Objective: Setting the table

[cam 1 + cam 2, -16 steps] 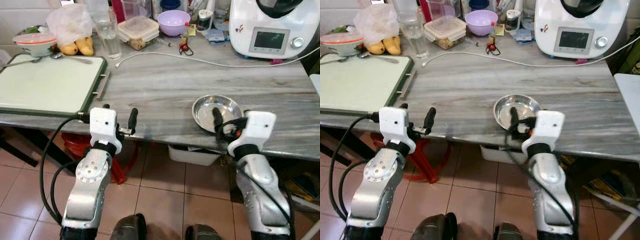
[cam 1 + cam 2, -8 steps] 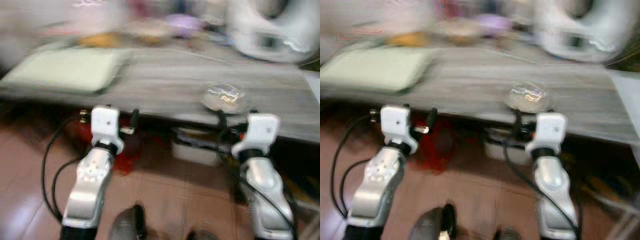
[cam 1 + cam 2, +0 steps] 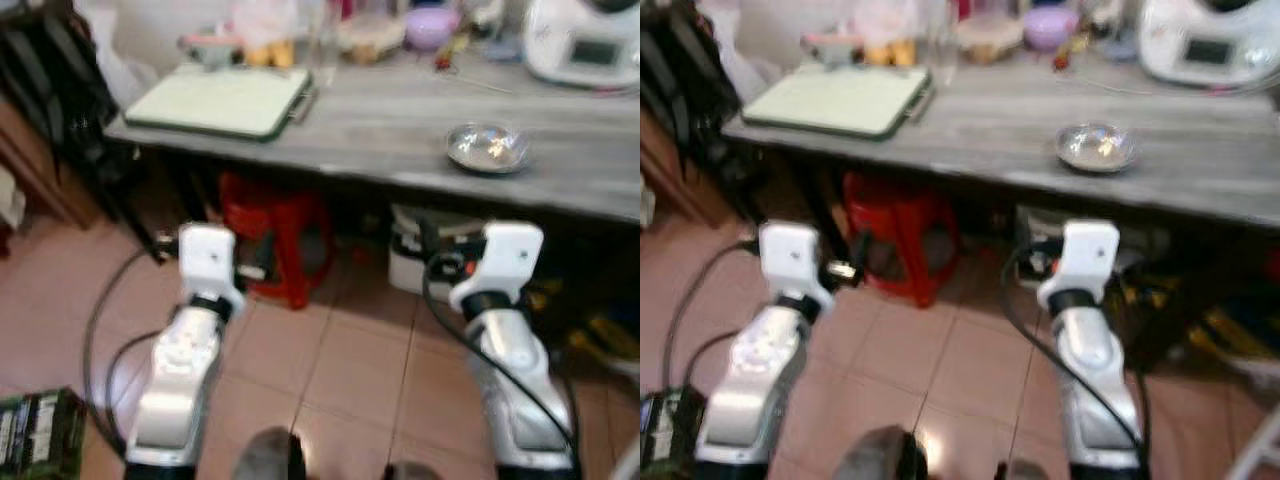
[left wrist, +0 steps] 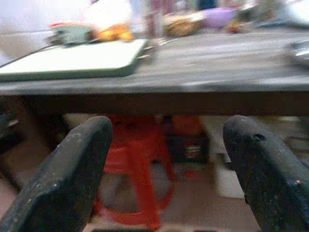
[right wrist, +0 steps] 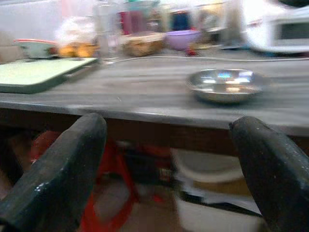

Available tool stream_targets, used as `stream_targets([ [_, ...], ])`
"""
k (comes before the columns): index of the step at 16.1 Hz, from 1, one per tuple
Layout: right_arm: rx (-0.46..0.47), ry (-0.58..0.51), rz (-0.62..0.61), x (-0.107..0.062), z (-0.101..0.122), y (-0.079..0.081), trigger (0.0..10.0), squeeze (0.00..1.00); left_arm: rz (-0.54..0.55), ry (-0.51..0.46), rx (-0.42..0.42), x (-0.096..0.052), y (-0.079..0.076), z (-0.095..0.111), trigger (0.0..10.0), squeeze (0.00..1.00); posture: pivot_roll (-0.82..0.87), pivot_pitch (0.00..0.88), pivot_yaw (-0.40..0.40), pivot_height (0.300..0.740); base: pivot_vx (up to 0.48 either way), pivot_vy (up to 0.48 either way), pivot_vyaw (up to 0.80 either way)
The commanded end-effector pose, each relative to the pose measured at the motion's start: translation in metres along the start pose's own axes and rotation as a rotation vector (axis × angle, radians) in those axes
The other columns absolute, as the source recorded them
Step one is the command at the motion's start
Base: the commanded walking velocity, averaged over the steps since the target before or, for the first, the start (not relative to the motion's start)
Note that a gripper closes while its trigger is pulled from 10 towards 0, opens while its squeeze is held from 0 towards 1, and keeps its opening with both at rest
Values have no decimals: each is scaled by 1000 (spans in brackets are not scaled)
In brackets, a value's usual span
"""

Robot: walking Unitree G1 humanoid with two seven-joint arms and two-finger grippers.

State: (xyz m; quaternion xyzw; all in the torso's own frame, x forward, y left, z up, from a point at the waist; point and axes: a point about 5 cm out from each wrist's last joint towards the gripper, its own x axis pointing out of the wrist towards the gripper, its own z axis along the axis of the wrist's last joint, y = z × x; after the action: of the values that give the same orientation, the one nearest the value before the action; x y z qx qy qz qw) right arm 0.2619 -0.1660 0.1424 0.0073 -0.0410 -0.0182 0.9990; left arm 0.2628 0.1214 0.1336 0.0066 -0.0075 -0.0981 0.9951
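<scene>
A shallow steel bowl (image 3: 487,147) sits near the front edge of the grey table (image 3: 400,115), right of centre. At the table's left end lies a pale green tray (image 3: 225,100) with a dark rim. I stand back from the table, both arms held out over the tiled floor, just above table height. My left gripper (image 4: 169,128) is open and holds nothing; it faces the table edge and the tray (image 4: 72,60). The right gripper (image 5: 171,126) is also open and bare, with the steel bowl (image 5: 226,84) ahead of it.
A red stool (image 3: 275,235) and a white box (image 3: 420,270) stand under the table. A white kitchen machine (image 3: 585,40), a purple bowl (image 3: 432,25) and food containers crowd the table's back. Dark bags (image 3: 50,90) hang at the left; a green pack (image 3: 35,430) lies on the floor.
The whole view has pulled back from the table, which now lies further off. Both grippers, earlier at the table's front edge, now hang back from it over the floor. The bowl stays put.
</scene>
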Motion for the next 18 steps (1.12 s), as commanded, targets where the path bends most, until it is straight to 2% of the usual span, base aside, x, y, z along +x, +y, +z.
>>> stream_targets([
  [1, 35, 6, -5, 3, 3, 1, 10000, 0, 13, -11, 21, 2, 6, 4, 10000, 0, -32, 64, 57, 740, -285, 0, 0],
  [3, 50, -6, -1, 5, 5, 1, 10000, 0, -18, -25, 12, 5, 0, 7, 10000, 0, -34, 66, 53, 740, -141, 0, 0],
  [6, 56, -2, 1, 5, 6, 0, 10000, 0, -50, -33, -6, 3, -3, 8, 10000, 0, -40, 68, 52, 740, 0, 0, 0],
  [8, 62, 1, 5, 4, 6, 0, 10000, 0, -91, -44, -38, 0, -6, 9, 10000, 0, -39, 73, 49, 740, 0, 0, -800],
  [9, 67, 0, 11, 4, 6, 1, 10000, 0, -101, -48, -41, 1, -7, 10, 10000, 0, -40, 74, 48, 740, 0, -428, -644],
  [18, 49, -19, 29, 8, 10, 1, 10000, 0, -121, -72, -54, 3, -10, 16, 10000, 0, -44, 75, 49, 740, 0, -480, 0],
])
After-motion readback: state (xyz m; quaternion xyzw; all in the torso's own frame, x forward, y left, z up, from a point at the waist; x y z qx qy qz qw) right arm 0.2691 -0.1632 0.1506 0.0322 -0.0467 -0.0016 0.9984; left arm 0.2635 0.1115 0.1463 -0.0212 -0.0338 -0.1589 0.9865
